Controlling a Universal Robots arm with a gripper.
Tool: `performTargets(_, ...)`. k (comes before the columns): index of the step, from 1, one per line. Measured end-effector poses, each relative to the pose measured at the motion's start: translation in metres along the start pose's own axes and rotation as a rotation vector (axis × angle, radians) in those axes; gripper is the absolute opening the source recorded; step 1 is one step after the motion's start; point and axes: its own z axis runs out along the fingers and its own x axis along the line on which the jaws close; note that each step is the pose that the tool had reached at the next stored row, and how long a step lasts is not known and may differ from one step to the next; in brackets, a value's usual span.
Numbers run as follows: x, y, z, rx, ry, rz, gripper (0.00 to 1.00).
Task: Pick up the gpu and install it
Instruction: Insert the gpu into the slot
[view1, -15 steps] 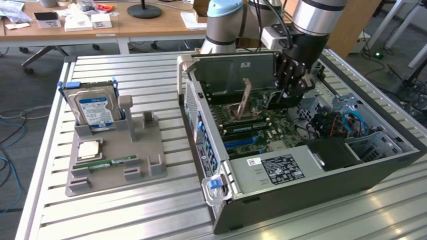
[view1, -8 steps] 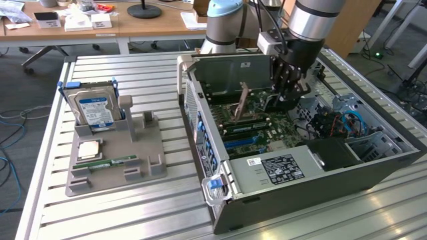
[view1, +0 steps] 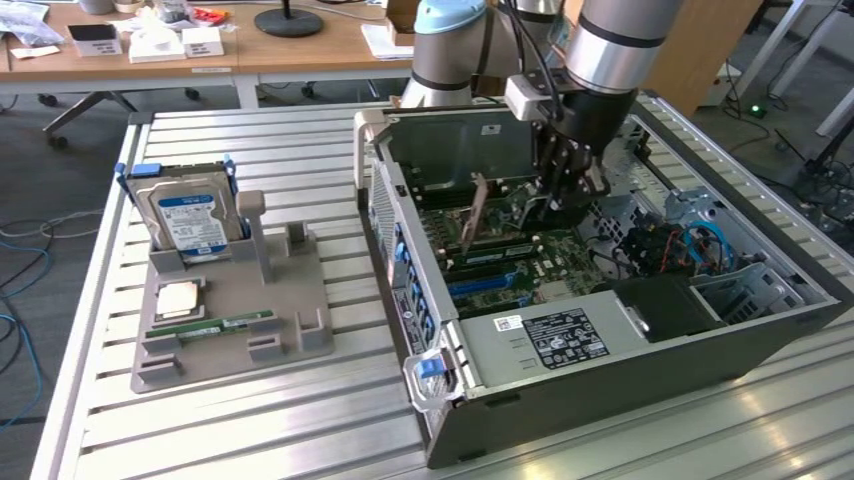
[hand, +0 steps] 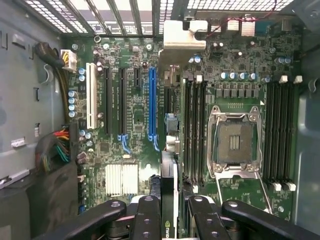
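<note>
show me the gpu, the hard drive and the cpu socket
gpu (hand: 170, 192): wrist view, on the card's edge facing the camera
hard drive (view1: 191, 215): exterior view, on its blue label
cpu socket (hand: 235, 142): wrist view, on the middle of the empty socket

gpu seen edge-on, faces hidden, fingers cut off at frame edge, power-supply label print unreadable

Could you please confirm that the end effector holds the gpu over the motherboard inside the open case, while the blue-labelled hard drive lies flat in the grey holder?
No: the exterior view shows the hard drive standing upright in the holder, not lying flat. The rest holds: the end effector grips the gpu.
</note>
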Motion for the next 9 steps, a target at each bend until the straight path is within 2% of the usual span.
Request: performTargets(9,0.0002,0.0086,0.0081,0.0037,-0.0001,0.000,0.26)
